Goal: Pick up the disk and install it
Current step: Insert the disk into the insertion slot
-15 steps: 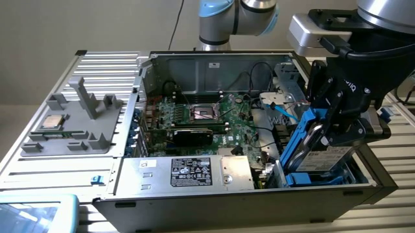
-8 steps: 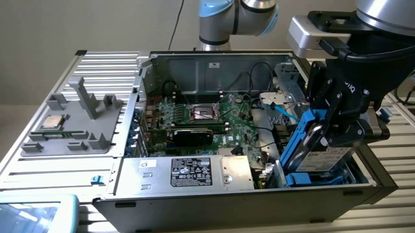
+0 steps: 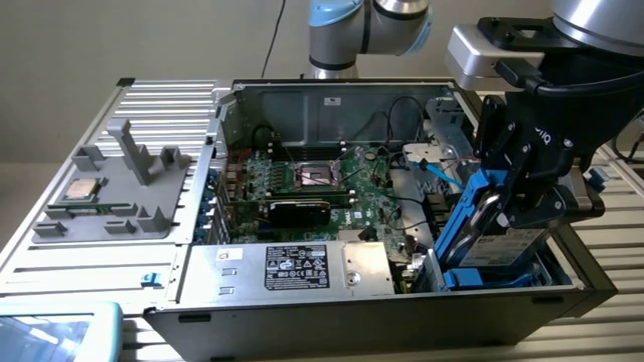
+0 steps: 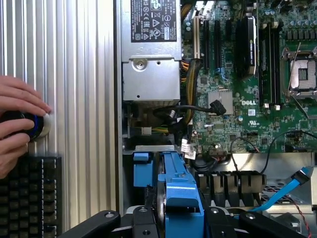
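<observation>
We've got the end effector (image 3: 518,213) pinching the disk (image 3: 471,226) by its blue carrier, tilted on edge inside the open computer case (image 3: 352,326), exterior view's right.

light: even, soft | sheen: ribbed table (image 4: 84,74) (mild) | shadows: faint
</observation>
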You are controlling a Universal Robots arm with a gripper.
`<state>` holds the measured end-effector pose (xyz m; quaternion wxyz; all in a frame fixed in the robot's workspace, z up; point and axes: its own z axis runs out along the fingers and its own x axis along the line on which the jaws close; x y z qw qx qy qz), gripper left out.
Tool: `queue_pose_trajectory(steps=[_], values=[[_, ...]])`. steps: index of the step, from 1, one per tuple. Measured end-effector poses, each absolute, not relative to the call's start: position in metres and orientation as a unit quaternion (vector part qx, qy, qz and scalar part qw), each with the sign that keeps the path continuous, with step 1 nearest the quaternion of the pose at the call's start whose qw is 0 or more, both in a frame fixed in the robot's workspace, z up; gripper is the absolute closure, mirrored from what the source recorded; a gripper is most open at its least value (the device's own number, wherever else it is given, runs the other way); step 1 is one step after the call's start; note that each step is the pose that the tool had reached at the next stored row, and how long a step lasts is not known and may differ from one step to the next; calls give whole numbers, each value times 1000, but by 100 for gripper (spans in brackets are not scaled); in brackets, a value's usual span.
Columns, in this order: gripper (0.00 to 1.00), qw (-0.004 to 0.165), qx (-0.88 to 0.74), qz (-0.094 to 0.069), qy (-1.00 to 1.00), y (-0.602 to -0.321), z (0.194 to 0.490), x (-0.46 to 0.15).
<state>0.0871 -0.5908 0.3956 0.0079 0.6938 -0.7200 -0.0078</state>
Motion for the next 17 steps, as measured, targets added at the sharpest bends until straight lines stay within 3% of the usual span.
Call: queue_pose_trajectory(steps=[17], values=[[63,6,694,-9,-720,-591,392,87]])
